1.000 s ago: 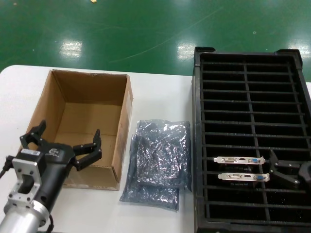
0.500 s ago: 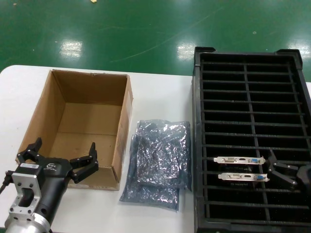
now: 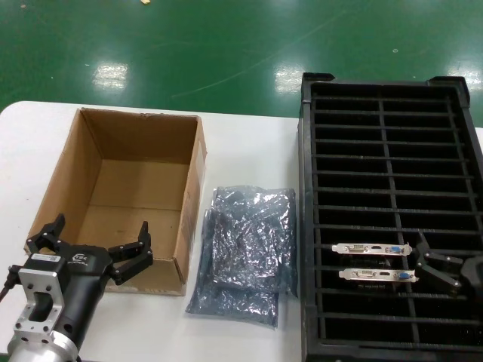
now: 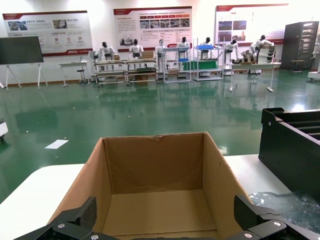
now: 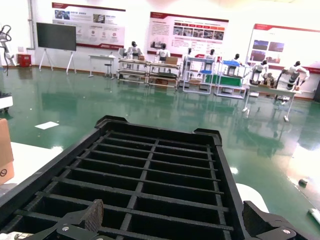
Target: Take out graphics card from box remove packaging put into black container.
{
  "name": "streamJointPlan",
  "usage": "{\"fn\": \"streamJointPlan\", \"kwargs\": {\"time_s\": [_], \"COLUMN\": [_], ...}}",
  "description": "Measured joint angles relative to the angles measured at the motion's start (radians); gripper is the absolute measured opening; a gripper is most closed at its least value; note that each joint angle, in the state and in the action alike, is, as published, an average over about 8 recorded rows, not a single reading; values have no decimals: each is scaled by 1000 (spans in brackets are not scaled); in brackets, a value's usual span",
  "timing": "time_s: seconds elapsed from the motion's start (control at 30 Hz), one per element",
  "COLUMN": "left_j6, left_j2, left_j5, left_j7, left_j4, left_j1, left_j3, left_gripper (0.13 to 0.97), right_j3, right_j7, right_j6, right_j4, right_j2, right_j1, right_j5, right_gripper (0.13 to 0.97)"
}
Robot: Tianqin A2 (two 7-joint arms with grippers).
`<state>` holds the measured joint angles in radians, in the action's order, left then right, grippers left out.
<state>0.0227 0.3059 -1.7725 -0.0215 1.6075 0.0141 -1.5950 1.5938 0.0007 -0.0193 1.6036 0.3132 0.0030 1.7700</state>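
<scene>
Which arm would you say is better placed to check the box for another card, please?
Left, probably. The left gripper hangs open at the near wall of the box, whose visible floor looks bare; the right gripper is over the black container.

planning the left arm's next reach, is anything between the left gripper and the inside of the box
Only the box's near wall: the open left gripper hangs just outside it. The box's top is open, and its visible inside looks empty.
</scene>
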Motion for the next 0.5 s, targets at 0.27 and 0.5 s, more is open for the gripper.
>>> {"fn": "streamJointPlan", "kwargs": {"time_s": [0.27,0.5], "left_j6": [0,0], "left_j2": [0,0], "left_j5": [0,0], "left_j7": [0,0], "left_j4": [0,0], "left_j1": [0,0], "left_j3": [0,0], "left_gripper": [966,966], "right_j3": [0,0], "right_j7": [0,0], "right_j6": [0,0], "right_j4": [0,0], "right_j2": [0,0], "right_j1": [0,0], "right_j5": [0,0], "right_gripper": [966,966]}}
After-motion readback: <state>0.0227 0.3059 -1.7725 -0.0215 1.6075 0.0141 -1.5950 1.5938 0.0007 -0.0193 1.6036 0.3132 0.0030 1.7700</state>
